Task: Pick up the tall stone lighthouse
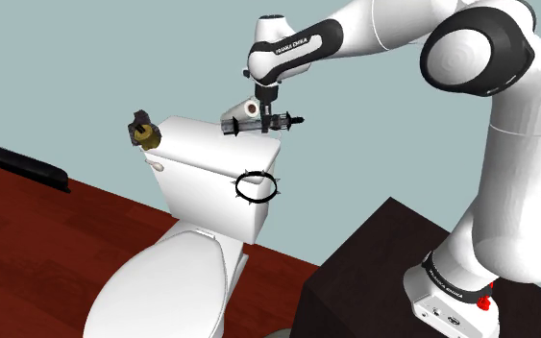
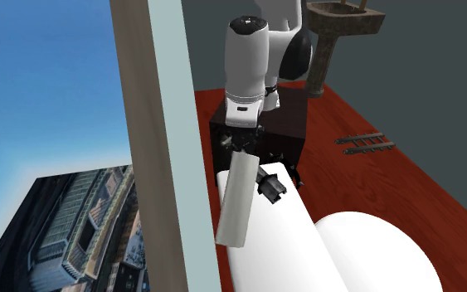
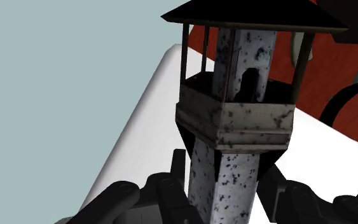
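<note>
Lighthouse [image 3: 238, 121], speckled grey with a black roof, is clasped by its shaft between the fingers of the gripper [image 3: 225, 178] and held sideways just above the white toilet tank [image 1: 210, 168]. Whether it is clear of the lid cannot be told. Since the hold is on the narrow shaft below the wider gallery, a pivot or slip is judged likely if the lift is hurried. A drop could send it rolling towards the black spiked ring [image 1: 256, 187] at the tank's edge or, farther off, the brown object [image 1: 143, 132].
</note>
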